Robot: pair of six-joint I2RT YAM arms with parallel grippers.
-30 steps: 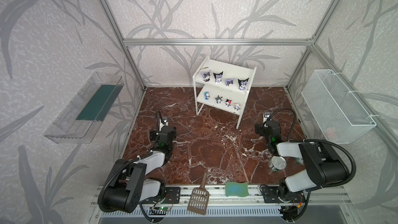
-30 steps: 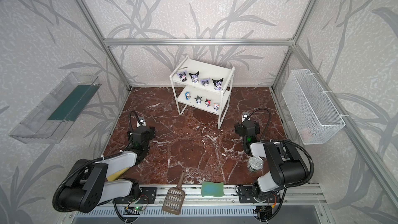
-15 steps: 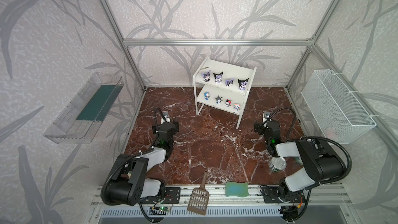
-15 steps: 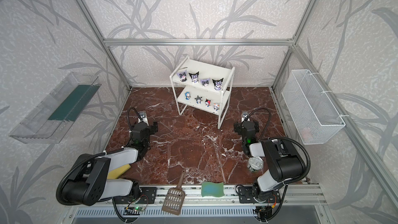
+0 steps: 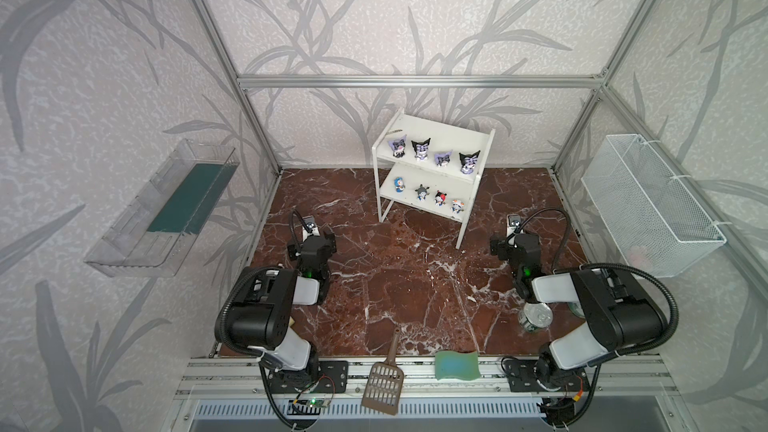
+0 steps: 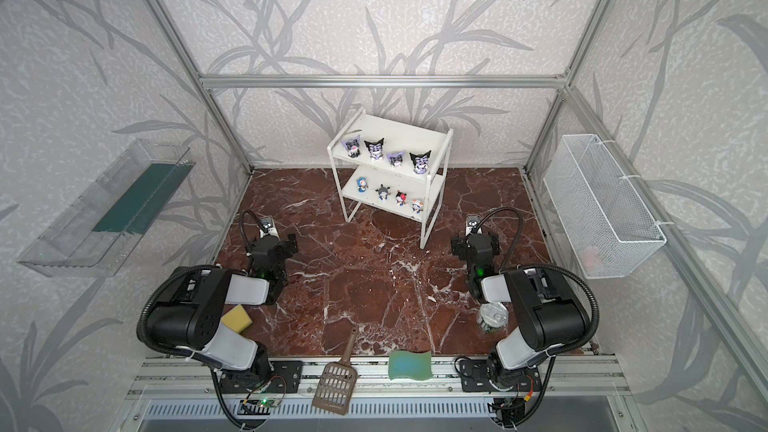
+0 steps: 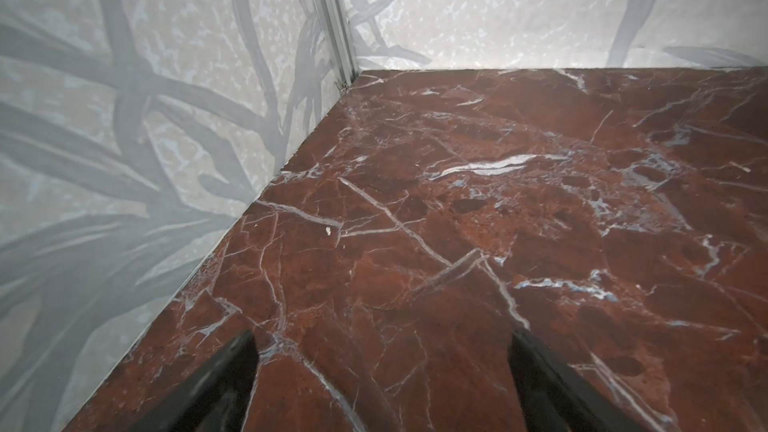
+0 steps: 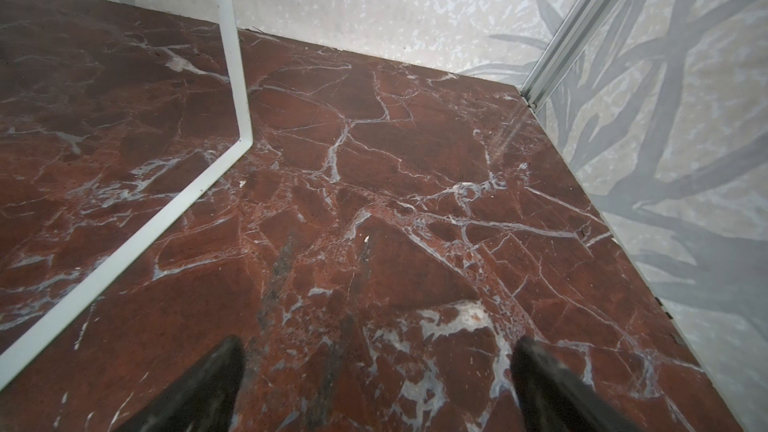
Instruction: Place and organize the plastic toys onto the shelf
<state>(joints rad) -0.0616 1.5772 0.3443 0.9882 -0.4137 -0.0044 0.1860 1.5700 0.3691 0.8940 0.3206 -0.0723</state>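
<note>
My left gripper [image 7: 382,338] and right gripper [image 8: 379,342] both have fingers spread wide, grasping nothing, with only bare marble floor [image 7: 457,201] between them. Both are in front of the shelf [image 5: 440,135], the left one off its left side, the right one near its right front leg [image 8: 232,56]. All eight plastic toys [image 5: 420,149] stand on the shelf: four purple-and-black on its upper board [image 6: 399,128], four smaller on its lower board [image 6: 372,180].

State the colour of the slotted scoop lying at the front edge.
Brown. The scoop shows best in a top view.
</note>
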